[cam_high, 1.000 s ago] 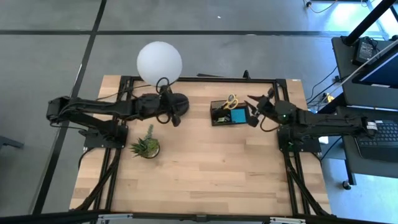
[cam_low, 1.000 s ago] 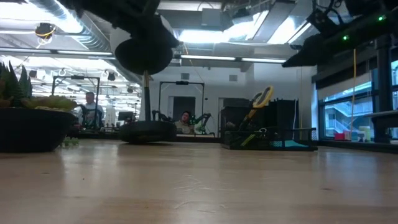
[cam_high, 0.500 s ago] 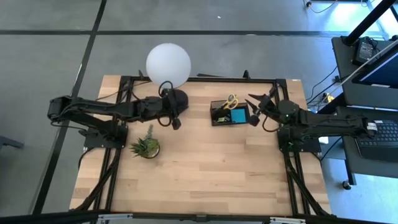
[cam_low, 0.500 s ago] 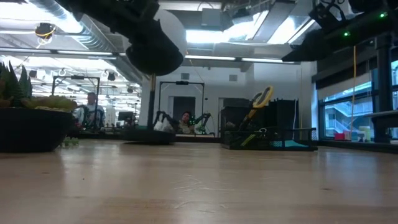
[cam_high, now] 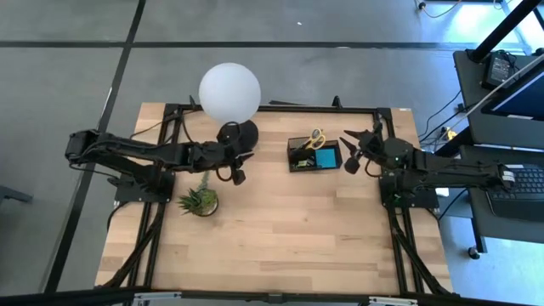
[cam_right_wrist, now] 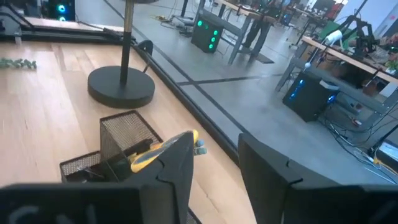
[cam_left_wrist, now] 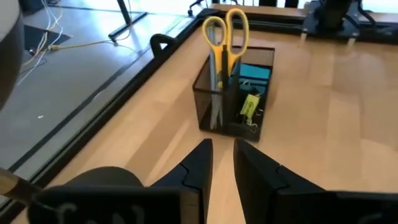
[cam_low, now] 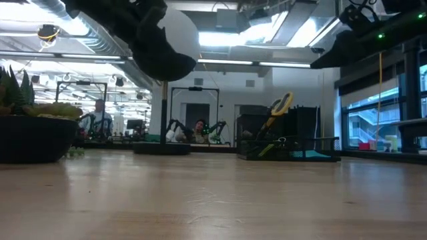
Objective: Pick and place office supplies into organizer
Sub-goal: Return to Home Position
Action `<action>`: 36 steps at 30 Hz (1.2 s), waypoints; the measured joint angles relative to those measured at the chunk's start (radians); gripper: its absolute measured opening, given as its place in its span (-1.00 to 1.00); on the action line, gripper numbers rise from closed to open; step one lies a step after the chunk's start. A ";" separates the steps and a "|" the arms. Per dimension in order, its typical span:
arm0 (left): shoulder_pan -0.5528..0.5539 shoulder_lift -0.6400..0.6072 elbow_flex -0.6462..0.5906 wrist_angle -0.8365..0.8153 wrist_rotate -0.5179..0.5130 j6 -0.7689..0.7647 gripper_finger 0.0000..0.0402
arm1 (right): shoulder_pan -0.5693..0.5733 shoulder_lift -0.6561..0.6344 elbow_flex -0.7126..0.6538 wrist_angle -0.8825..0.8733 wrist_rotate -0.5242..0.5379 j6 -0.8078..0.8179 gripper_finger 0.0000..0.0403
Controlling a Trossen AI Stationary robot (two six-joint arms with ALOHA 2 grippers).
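The black mesh organizer (cam_high: 313, 156) stands at the table's far right of middle. Yellow-handled scissors (cam_left_wrist: 224, 31) stand in it, handles up, beside a blue sticky-note pad (cam_left_wrist: 255, 73) and a small yellow piece (cam_left_wrist: 249, 106). My left gripper (cam_high: 236, 172) hovers left of the organizer, by the lamp's base, slightly open and empty. My right gripper (cam_high: 349, 154) hovers just right of the organizer, open and empty. The organizer also shows in the right wrist view (cam_right_wrist: 124, 134) and the low view (cam_low: 287, 150).
A white globe lamp (cam_high: 229, 92) stands on its round black base (cam_high: 244, 133) at the far edge, just beyond my left gripper. A small green potted plant (cam_high: 200, 201) sits near the left arm. Bare wood lies toward the near edge.
The lamp has shifted a little toward the table's right and its base has come to lie flat. My left gripper has drawn back from the lamp base toward the near edge. My right gripper has drawn slightly toward the right edge, away from the organizer.
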 joint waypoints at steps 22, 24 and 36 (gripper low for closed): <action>-0.178 -0.235 0.000 -0.501 -0.275 -0.334 -0.71 | -0.002 -0.168 -0.156 -0.005 0.002 0.031 -0.36; -0.208 -0.267 0.000 -0.554 -0.358 -0.375 -0.71 | -0.002 -0.177 -0.156 -0.002 0.002 0.029 -0.36; -0.121 -0.480 -0.259 -0.400 -0.371 -0.312 -0.71 | -0.002 -0.178 -0.156 -0.003 0.000 0.027 -0.36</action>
